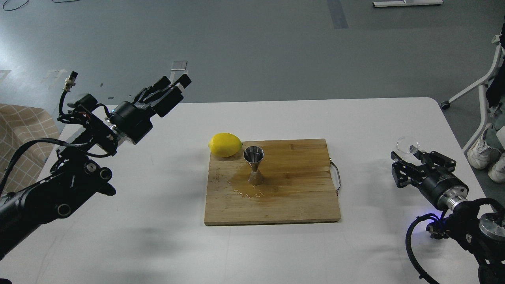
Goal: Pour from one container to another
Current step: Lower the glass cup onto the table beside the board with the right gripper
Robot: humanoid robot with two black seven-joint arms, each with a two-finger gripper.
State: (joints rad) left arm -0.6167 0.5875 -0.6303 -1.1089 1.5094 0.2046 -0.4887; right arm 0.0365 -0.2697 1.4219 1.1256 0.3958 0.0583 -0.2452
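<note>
My left gripper [173, 87] hangs above the table's far-left edge, matte black w/ boxy finger pads, fingers close together w/ only a narrow gap and nothing between them. Cabling and a small metal connector sit behind the wrist.

White table [158, 244]: smooth, matte, rounded corner at far right. Centre of it holds a wooden cutting board [292, 205], roughly square, bamboo-type grain, w/ a thin wire handle [335, 179] on its right edge. A darker wet-looking patch spreads over the board's middle, and small pale bits lie on it near the jigger's base.

Lemon [225, 144]: bright yellow, oval w/ a nub at one end, resting at the board's far-left corner, partly overhanging the edge.

Just right of it stands the steel jigger [254, 165], upright, shiny, hourglass shape w/ narrow waist, open cone up. Can't tell whether there's liquid in it. Near the lemon, not touching.

Well apart to the right, off the board, my right gripper [410, 156] has its black fingers closed around the clear glass cup [408, 145]. Cup is small, rounded, transparent, over the table's right side. Looks tilted; contents can't be made out.

No readable writing or brand marks anywhere.
</note>
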